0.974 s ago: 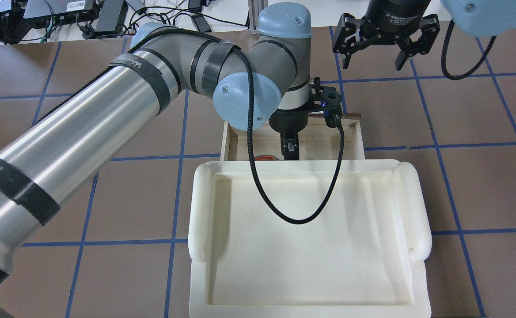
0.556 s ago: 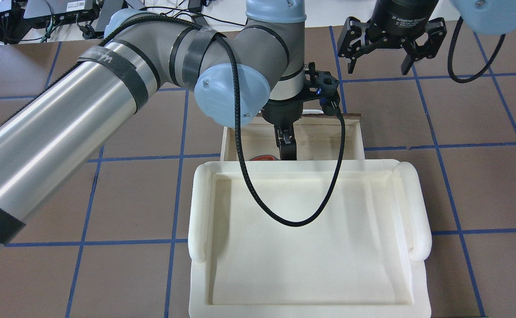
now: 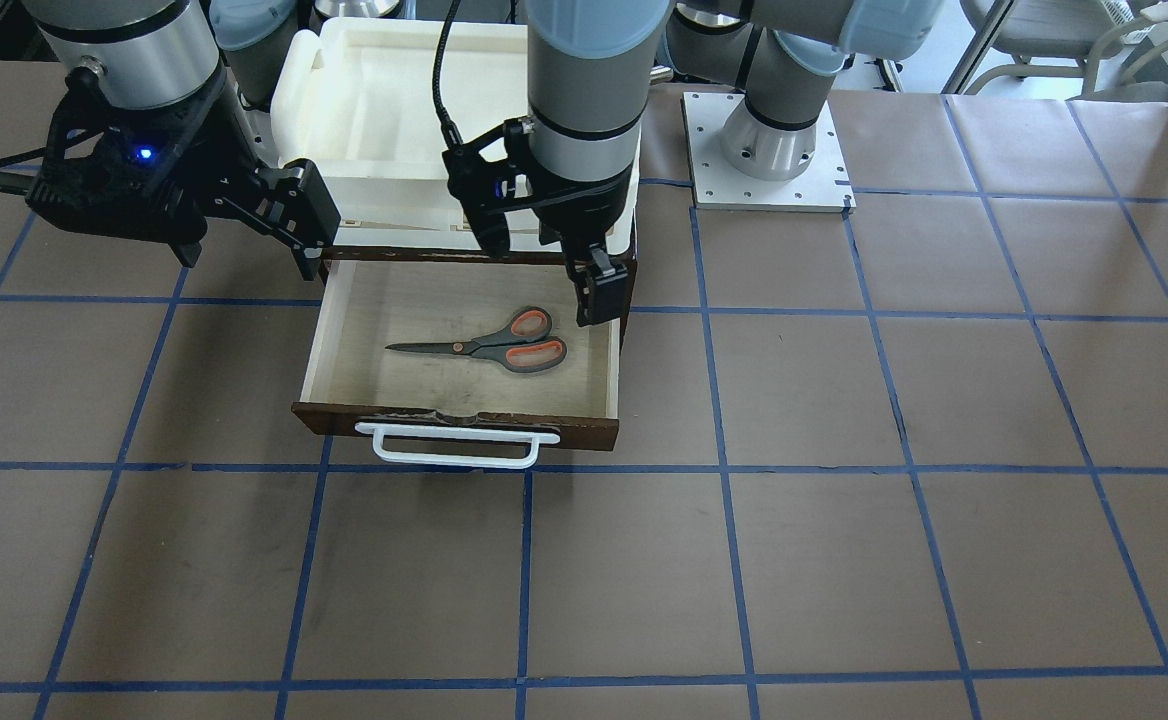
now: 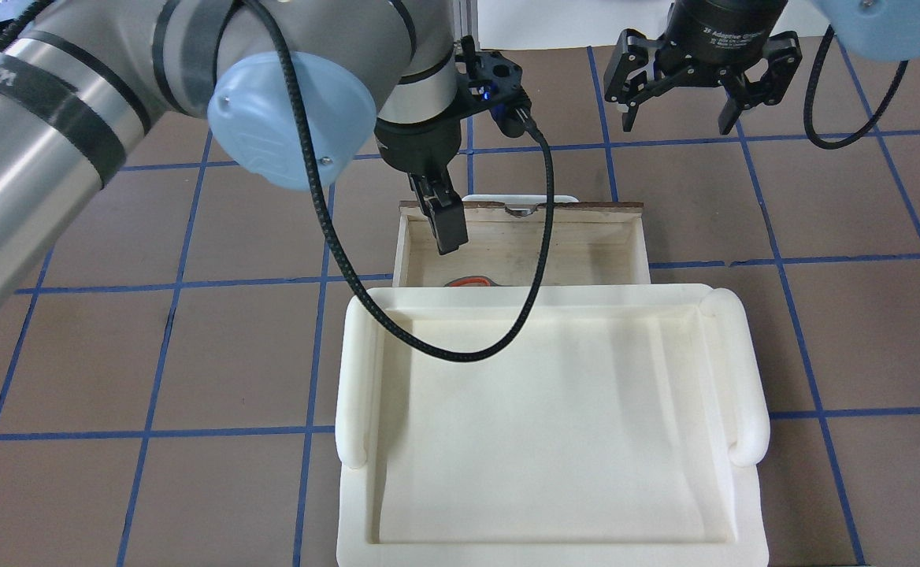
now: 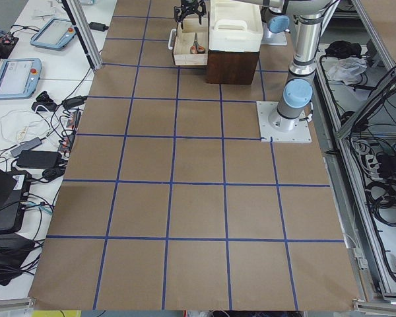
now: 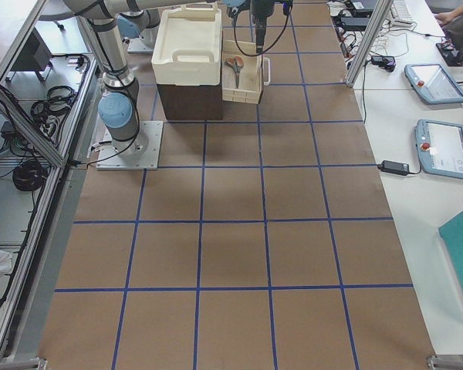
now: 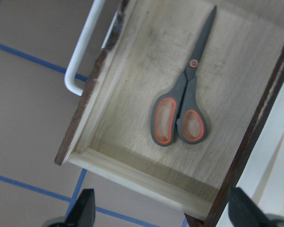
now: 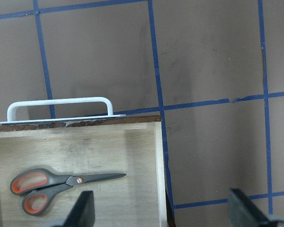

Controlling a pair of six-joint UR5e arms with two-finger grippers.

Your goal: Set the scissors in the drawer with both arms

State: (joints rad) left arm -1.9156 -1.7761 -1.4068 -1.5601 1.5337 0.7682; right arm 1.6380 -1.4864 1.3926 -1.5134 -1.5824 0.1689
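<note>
The scissors (image 3: 489, 345) lie flat on the pale floor of the open drawer (image 3: 464, 422), blades pointing to the view's left in the front-facing view. They also show in the left wrist view (image 7: 182, 118) and the right wrist view (image 8: 61, 182). Overhead, only an orange handle loop (image 4: 468, 281) peeks out past the foam tray. My left gripper (image 3: 599, 295) hangs open and empty above the drawer, just beside the scissor handles. It also shows overhead (image 4: 446, 228). My right gripper (image 4: 692, 90) is open and empty, above the table beyond the drawer's far corner.
A white foam tray (image 4: 357, 370) sits on top of the dark cabinet and covers the drawer's inner part. The drawer's white bar handle (image 3: 454, 447) faces away from the robot. A grey mounting plate (image 3: 769, 190) lies on the brown, blue-taped table.
My left gripper has risen and moved left and toward the drawer's front, away from the scissors. The scissors stay in the drawer. My right gripper has barely moved.
</note>
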